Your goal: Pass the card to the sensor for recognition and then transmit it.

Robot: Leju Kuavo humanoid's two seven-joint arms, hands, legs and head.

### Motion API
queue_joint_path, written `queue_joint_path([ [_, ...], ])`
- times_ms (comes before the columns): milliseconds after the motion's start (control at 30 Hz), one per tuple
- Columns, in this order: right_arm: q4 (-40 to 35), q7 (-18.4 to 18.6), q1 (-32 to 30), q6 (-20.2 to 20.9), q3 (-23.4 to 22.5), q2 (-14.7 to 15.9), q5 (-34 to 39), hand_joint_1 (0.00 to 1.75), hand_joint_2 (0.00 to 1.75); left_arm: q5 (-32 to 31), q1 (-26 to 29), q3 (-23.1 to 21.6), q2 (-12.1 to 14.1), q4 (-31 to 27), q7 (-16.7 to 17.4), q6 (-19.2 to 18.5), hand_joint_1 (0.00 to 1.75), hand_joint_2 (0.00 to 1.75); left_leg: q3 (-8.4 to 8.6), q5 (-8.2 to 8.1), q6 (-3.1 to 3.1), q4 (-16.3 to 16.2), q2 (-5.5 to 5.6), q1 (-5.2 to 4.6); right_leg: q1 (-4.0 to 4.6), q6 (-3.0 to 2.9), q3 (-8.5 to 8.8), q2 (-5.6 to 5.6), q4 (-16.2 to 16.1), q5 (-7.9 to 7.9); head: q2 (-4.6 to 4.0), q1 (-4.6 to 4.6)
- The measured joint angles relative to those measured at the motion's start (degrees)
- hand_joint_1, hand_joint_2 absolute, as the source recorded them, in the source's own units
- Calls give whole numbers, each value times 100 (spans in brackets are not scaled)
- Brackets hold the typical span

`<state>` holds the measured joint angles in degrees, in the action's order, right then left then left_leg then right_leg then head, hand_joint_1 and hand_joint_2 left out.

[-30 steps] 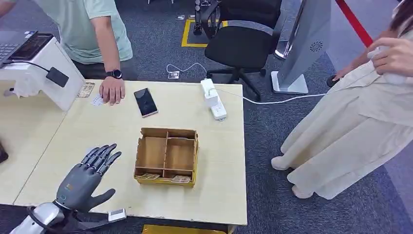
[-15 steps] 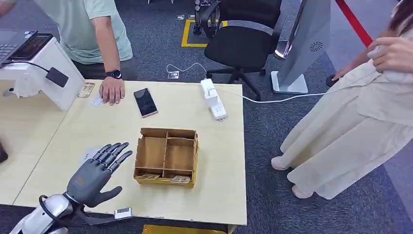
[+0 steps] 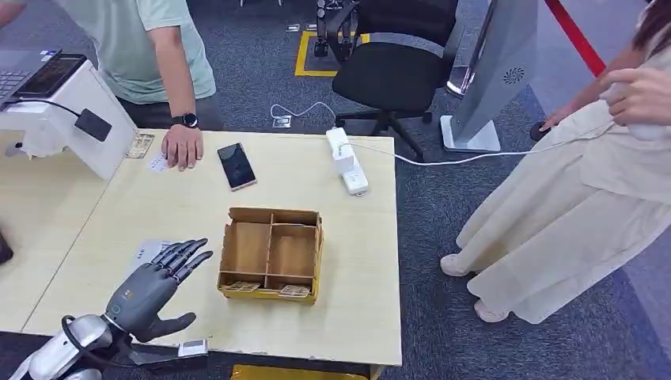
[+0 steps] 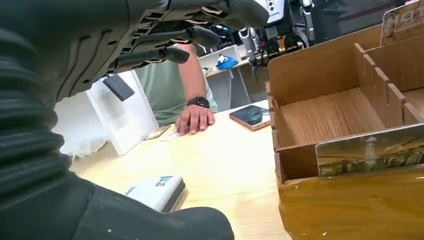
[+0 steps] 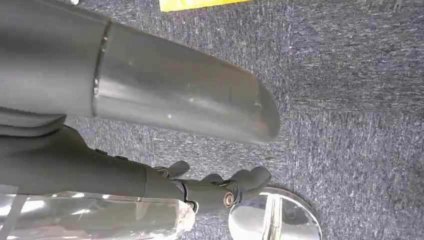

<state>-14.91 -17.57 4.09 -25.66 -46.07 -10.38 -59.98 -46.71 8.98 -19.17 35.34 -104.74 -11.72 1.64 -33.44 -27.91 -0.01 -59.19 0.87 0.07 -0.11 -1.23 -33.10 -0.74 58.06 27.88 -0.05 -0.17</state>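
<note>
Hovering above the desk (image 3: 119, 206), the left hand (image 3: 150, 285) was spread wide and empty beside the cardboard organizer (image 3: 271, 253). Cards (image 3: 261, 287) stood in its front slot; splayed fingers could knock the divider instead of pinching one.

White device (image 3: 147, 251) flat on table, cards (image 3: 293, 290) upright in box front slots

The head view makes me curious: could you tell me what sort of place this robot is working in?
Probably an office or lab set up as a demo counter: grey carpet, a black office chair, a pale wooden table with a power strip, and a laptop nearby.
</note>
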Motion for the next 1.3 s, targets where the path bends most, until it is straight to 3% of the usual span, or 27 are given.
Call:
queue_joint_path([
  [267, 2, 11, 23, -2, 2, 0, 7, 0, 0, 280, 144, -11, 140, -2, 20, -105, 0, 175, 1, 0, 0, 0, 0, 1, 1, -1, 0, 0, 0, 0, -2, 0],
  [633, 2, 39, 35, -2, 17, 0, -35, 0, 0, -113, 174, -166, 83, 33, 275, -26, 0, 175, 1, 0, 0, 0, 0, 0, 0, 0, 0, 1, 0, 0, -2, 0],
  [1033, 4, 81, 65, 6, 57, 0, -90, 0, 0, -290, -147, -395, -63, 265, 273, 11, 0, 175, 2, 0, 0, 0, 0, 0, 0, 0, -1, 0, 0, 0, -2, -2],
  [1300, 7, 133, 84, 20, 144, 0, -135, 0, 0, -190, -439, -575, -77, 437, 177, -221, 0, 175, 2, 1, 0, 0, 0, 0, 0, -1, 0, 0, 0, -1, -2, 0],
])
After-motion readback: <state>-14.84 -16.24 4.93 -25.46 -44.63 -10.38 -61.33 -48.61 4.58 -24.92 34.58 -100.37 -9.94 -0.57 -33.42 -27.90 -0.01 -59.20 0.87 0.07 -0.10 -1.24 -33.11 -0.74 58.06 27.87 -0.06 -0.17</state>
